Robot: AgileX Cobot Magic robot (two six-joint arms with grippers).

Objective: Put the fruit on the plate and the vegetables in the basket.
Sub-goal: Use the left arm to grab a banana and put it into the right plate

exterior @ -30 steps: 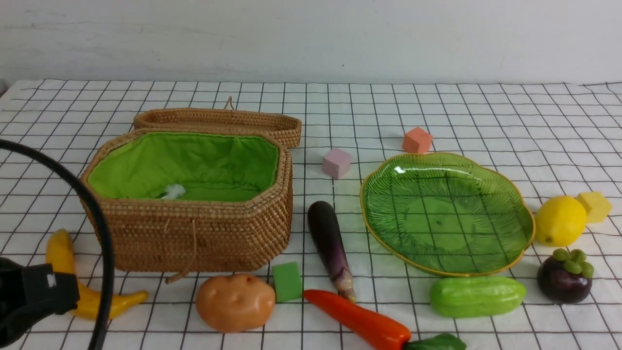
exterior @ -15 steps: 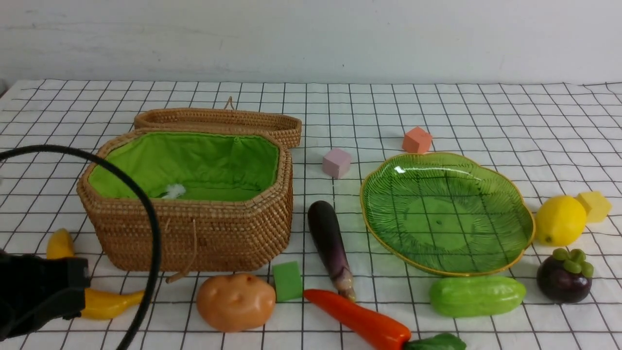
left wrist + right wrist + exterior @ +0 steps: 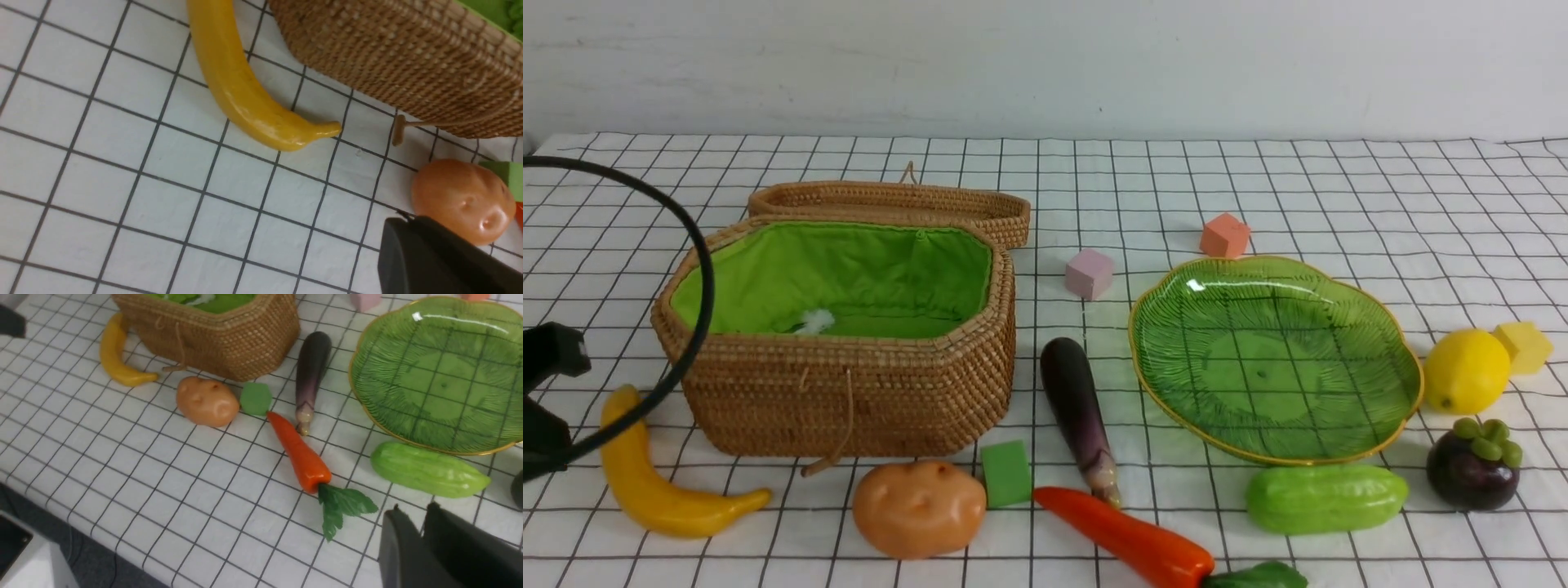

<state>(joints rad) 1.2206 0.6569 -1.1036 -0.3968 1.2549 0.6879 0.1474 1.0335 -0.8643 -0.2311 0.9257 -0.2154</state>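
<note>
The banana (image 3: 645, 482) lies left of the open basket (image 3: 849, 392). In front of the basket is the potato (image 3: 918, 506), with the eggplant (image 3: 1078, 408) and carrot (image 3: 1127, 539) to the right. The cucumber (image 3: 1325, 496) lies before the empty green plate (image 3: 1274, 359), with the lemon (image 3: 1466, 370) and mangosteen (image 3: 1472, 469) to its right. My left gripper (image 3: 398, 224) is shut and empty, hovering at the left edge of the front view. My right gripper (image 3: 412, 512) hangs near the cucumber (image 3: 429, 469) and the carrot's leaves, holding nothing, with a narrow gap between its fingers.
A pink cube (image 3: 1088, 273), an orange cube (image 3: 1223, 235), a yellow cube (image 3: 1523, 346) and a green block (image 3: 1006, 472) lie among the toys. The basket's lid (image 3: 890, 200) lies behind it. A black cable (image 3: 698, 269) loops over the basket's left end. The right wrist view shows the table's front edge (image 3: 81, 522).
My left arm has pulled back toward the left edge, uncovering the whole banana. Its cable now arcs higher. None of the toys has moved.
</note>
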